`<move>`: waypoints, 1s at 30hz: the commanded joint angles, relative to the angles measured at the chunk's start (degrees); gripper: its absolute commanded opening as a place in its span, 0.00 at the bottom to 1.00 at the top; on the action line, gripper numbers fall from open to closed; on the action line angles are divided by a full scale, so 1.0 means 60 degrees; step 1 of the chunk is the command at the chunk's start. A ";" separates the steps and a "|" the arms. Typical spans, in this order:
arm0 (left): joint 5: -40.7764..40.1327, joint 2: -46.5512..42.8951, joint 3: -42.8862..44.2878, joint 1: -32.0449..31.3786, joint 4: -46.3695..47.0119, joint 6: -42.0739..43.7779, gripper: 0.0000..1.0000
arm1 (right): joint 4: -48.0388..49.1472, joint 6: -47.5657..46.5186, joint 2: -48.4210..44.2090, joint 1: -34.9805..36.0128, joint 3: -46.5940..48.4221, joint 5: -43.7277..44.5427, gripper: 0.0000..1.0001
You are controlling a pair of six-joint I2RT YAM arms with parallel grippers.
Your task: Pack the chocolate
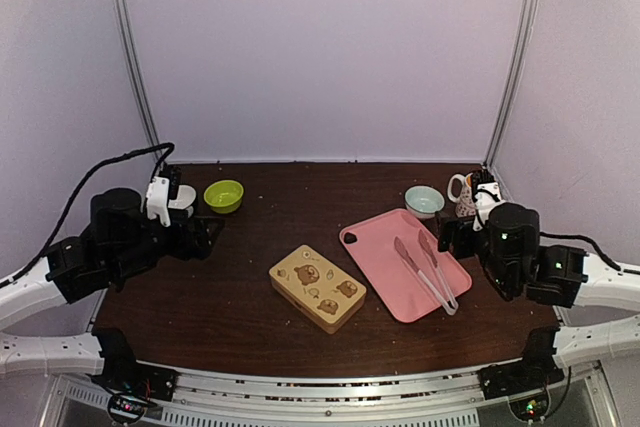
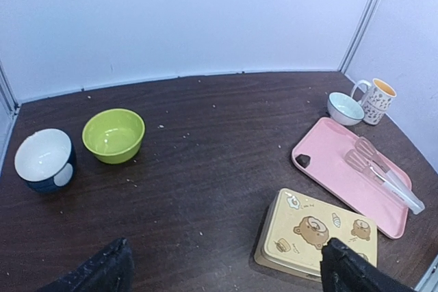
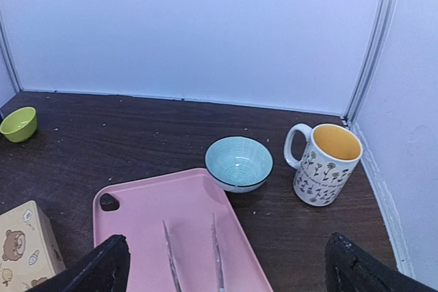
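No chocolate lumps show in any view. The tan tin (image 1: 318, 287) with bear drawings on its shut lid lies at the table's centre front; it also shows in the left wrist view (image 2: 318, 234) and the right wrist view (image 3: 20, 244). A small dark spot (image 3: 108, 202) sits at the pink board's corner; I cannot tell if it is a hole or a lump. My left gripper (image 1: 205, 235) hovers left of the tin, open and empty (image 2: 226, 278). My right gripper (image 1: 452, 237) hovers at the board's right edge, open and empty (image 3: 229, 271).
A pink board (image 1: 385, 247) right of the tin carries metal tongs (image 1: 428, 269). A green bowl (image 1: 223, 195) and a white-and-navy bowl (image 2: 44, 158) stand back left. A light blue bowl (image 1: 424, 200) and a flowered mug (image 1: 463, 192) stand back right. White walls enclose the table.
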 commanded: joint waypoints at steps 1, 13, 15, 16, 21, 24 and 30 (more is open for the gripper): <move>-0.0895 -0.0452 -0.0152 -0.0023 -0.0025 0.1014 0.98 | 0.0250 -0.0862 -0.0048 -0.0066 -0.0113 0.1684 1.00; -0.4117 -0.1462 -0.1858 0.0390 0.1831 0.2401 0.98 | 0.3771 -0.1836 0.0599 -0.1670 -0.1430 0.0608 0.99; -0.4209 -0.1610 -0.1892 0.0943 0.1845 0.2278 0.98 | 0.3704 -0.1670 0.0615 -0.2403 -0.1352 0.0333 1.00; -0.4056 -0.1658 -0.1929 0.1295 0.1922 0.2262 0.98 | 0.3756 -0.1604 0.0577 -0.2734 -0.1380 0.0303 1.00; -0.3437 -0.1337 -0.2347 0.2869 0.2894 0.2227 0.98 | 0.5642 -0.1515 0.0496 -0.4350 -0.2351 -0.0206 0.99; -0.3745 -0.0694 -0.2475 0.3204 0.3666 0.2871 0.98 | 0.7381 -0.2244 0.0622 -0.4921 -0.3092 -0.0528 0.97; -0.3868 0.0688 -0.2533 0.3344 0.5582 0.4492 0.98 | 1.1430 -0.3615 0.2556 -0.5739 -0.4197 -0.1050 0.90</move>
